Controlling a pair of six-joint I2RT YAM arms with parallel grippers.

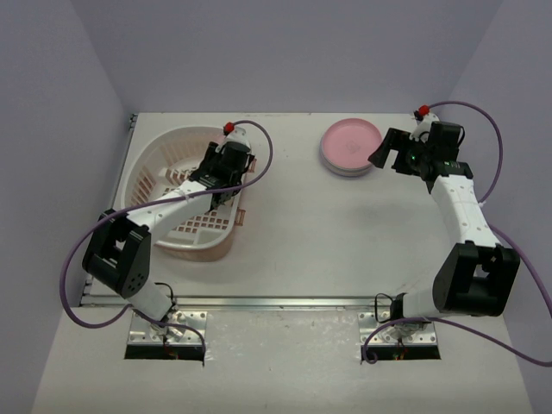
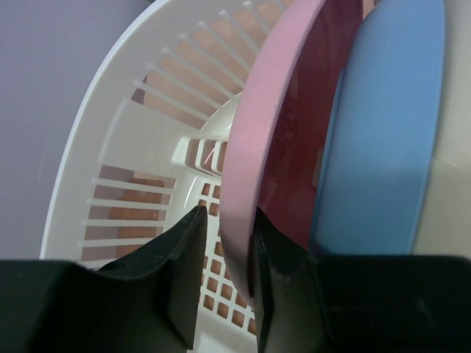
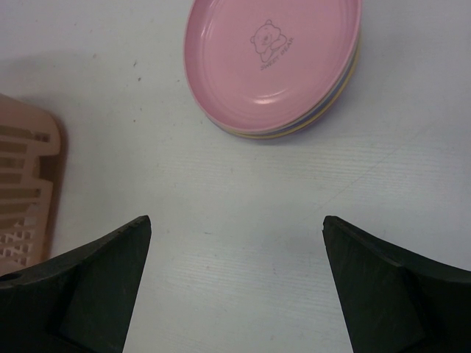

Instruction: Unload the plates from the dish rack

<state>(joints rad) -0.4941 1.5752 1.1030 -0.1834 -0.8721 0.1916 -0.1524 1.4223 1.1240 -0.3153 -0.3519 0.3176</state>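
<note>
The dish rack [image 1: 159,164] sits at the left of the table, and my left gripper [image 1: 226,188] reaches down into its right end. In the left wrist view a pink plate [image 2: 257,147] stands on edge in the rack [image 2: 110,147], with a blue plate [image 2: 383,147] right behind it. My left gripper [image 2: 229,213] straddles the pink plate's rim: one finger touches it, and a thin gap shows at the other. A stack of plates [image 1: 351,147] with a pink one on top [image 3: 272,59] lies flat at the back right. My right gripper [image 1: 388,159] hovers beside the stack, wide open [image 3: 235,219] and holding nothing.
Purple walls close the table on the left, back and right. The rack's corner [image 3: 22,191] shows at the left edge of the right wrist view. Bare white tabletop [image 1: 328,233] lies between the rack and the stack.
</note>
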